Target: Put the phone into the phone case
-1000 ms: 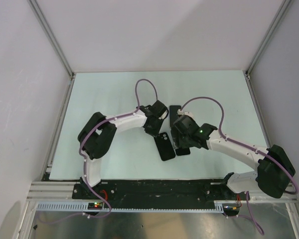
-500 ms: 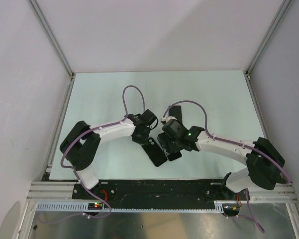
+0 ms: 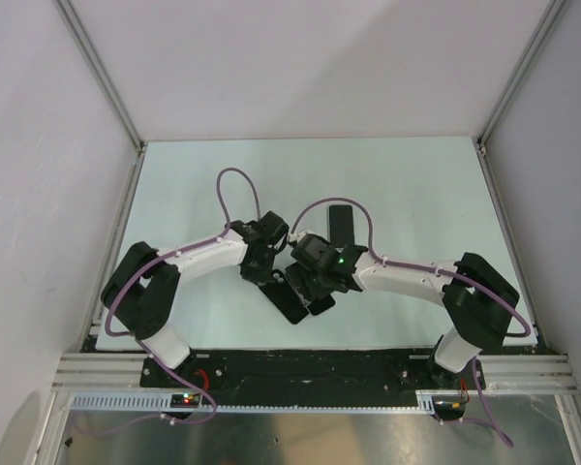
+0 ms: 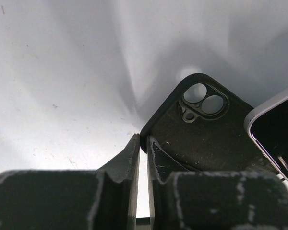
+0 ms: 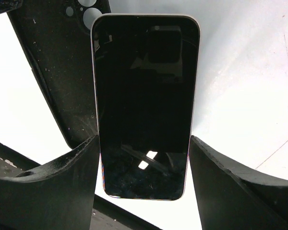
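The black phone case (image 4: 201, 129), with its camera cut-out toward the far end, lies open side up on the table; in the top view (image 3: 289, 302) it sits partly under the left gripper. My left gripper (image 4: 144, 143) is shut on the case's edge and shows in the top view (image 3: 267, 275). My right gripper (image 5: 143, 141) is shut on the phone (image 5: 144, 96), which has a dark screen facing up and a light rim. The phone's far left corner overlaps the case (image 5: 53, 72). In the left wrist view the phone's edge (image 4: 273, 129) shows at the right. In the top view the right gripper (image 3: 312, 287) is over the phone.
A second flat black slab (image 3: 341, 223) lies on the pale table behind the grippers. Cables loop above both wrists. The black base rail (image 3: 300, 366) runs along the near edge. Grey walls enclose the table on the left, back and right.
Both grippers have moved left and toward the near edge, carrying the case and the phone with them. The black slab at the back has stayed put and shows more fully.
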### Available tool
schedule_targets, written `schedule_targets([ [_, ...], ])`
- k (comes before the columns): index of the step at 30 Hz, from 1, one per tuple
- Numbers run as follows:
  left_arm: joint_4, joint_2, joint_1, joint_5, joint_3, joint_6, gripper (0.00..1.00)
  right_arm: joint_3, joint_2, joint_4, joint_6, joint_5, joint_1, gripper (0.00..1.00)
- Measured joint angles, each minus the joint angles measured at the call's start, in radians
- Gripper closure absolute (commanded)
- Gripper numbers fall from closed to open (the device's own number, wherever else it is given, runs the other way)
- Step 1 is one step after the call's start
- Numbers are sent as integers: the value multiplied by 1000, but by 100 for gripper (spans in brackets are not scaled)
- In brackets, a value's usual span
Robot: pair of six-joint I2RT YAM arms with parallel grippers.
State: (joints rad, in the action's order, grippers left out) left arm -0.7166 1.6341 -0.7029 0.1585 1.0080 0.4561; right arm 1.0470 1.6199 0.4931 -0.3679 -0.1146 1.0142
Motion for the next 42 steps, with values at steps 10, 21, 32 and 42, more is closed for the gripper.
schedule_targets([
  [10, -16, -32, 30, -5, 0, 15, 59, 51, 30, -2, -5, -5, 10, 62],
  [21, 16, -216, 171, 28, -16, 79, 64, 124, 134, -14, 68, 48, 96, 62],
  [32, 24, -240, 194, 45, -47, 104, 65, 180, 200, 11, 92, 47, 114, 62],
  [42, 27, -240, 194, 41, -47, 104, 65, 198, 216, 24, 90, 40, 98, 62],
])
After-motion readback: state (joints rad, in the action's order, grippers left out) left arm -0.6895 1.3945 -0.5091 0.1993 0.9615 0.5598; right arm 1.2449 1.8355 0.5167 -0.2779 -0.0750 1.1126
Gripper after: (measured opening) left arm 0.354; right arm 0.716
